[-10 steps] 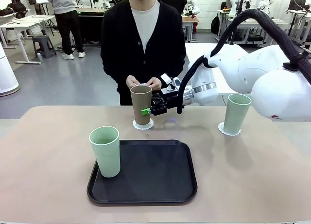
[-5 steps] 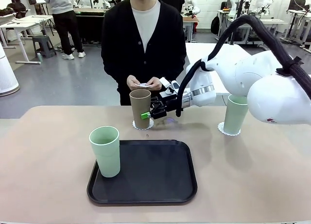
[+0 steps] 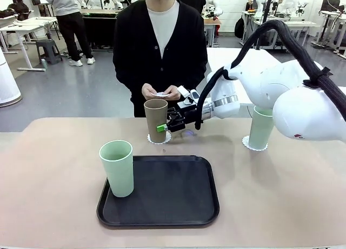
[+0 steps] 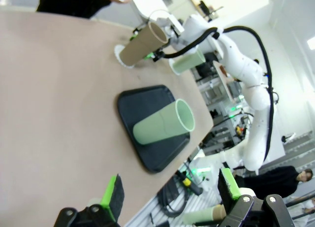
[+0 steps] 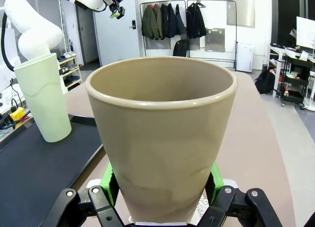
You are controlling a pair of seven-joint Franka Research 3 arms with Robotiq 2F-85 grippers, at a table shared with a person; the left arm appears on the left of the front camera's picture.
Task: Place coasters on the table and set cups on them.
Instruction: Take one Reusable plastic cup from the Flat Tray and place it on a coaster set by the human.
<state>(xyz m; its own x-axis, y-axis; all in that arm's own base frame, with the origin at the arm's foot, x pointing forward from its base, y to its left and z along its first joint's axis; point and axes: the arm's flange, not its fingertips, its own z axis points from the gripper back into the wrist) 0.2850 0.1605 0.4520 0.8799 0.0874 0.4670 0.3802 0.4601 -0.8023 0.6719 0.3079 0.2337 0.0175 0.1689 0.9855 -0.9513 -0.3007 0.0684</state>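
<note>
Our right claw (image 5: 164, 186) flanks brown cup (image 5: 162, 123); clamped or freed, cannot tell. Coaster (image 3: 168, 136) below. We should back straight out, no nudging.

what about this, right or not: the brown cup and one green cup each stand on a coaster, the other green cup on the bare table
Not quite: the front view shows the other green cup on the black tray, not the bare table. The brown cup and one green cup do each stand on a coaster.
</note>
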